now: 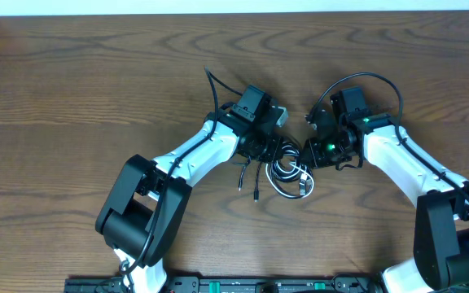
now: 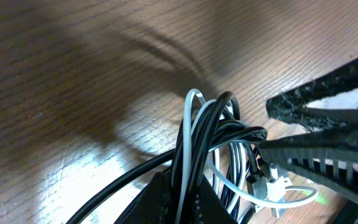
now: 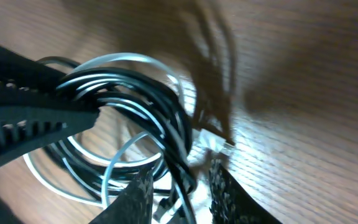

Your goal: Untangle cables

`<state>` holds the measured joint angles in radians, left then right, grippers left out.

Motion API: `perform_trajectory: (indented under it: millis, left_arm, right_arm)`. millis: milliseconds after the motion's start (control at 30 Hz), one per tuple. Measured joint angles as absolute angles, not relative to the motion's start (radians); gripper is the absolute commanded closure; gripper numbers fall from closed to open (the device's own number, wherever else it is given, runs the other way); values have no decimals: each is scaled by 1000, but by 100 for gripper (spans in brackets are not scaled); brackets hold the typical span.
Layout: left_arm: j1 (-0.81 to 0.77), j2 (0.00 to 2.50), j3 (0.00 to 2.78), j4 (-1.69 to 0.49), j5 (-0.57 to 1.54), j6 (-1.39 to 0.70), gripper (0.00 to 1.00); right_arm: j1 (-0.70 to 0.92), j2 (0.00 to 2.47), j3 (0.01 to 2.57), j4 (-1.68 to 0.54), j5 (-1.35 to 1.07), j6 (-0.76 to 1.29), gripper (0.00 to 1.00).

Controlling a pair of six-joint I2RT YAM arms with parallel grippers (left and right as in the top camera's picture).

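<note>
Black for the most part, with one white strand among them, the thin flexible cables (image 1: pixel 287 169) lie in a knotted coil on the brown wood-grain bench (image 1: pixel 96 65). The coil sits about midway between the bench's left and right edges and a little nearer the edge where the arms are mounted. Both arms reach in and meet over it. The left gripper (image 2: pixel 182 190), black-fingered on a white arm, is pressed together on a bunch of strands, black ones and the white cord (image 2: pixel 188 118) side by side, where they arch tightly off the wood. The right gripper (image 3: pixel 182 190) has its fingers apart, with several black strands running through the gap and not looking pinched; whether either pad touches them I cannot tell. A small white plug (image 2: pixel 272 186) sits in the coil just beside the right gripper's tips, and two loose black ends (image 1: pixel 256 187) trail toward the mounting edge. These cords should handle as light, limp and springy, slipping on one another and on smooth pads. A hard tug would more likely tighten the knot than free it. The plugs are the stiff parts and the likeliest to snag in a loop. The soundest hold, in my judgement, is on a single strand close behind a plug or at a free end, while the other side pins the bundle.
</note>
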<state>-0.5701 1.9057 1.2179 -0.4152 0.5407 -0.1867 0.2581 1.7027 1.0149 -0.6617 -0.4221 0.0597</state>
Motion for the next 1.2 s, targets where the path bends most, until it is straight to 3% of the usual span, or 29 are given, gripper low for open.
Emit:
perform_trajectory:
  millis: [400,767,933,1200]
  left_arm:
    - [-570,1906,1218,-400,590,-187,93]
    - [-570,1906,1218,-400,596,-186,93]
    - [-570,1906,1218,-400,597,-187,92]
    - [-570,1905,1218,-400,600,-187,93]
  right_arm:
    - [260,1703,1015,-651,-400,60,73]
    - [280,1703,1015,-654,-395,56,88]
    - [287,1703,1015,-653,-390,57,82]
    - [287,1703,1015,-659,-381,56,85]
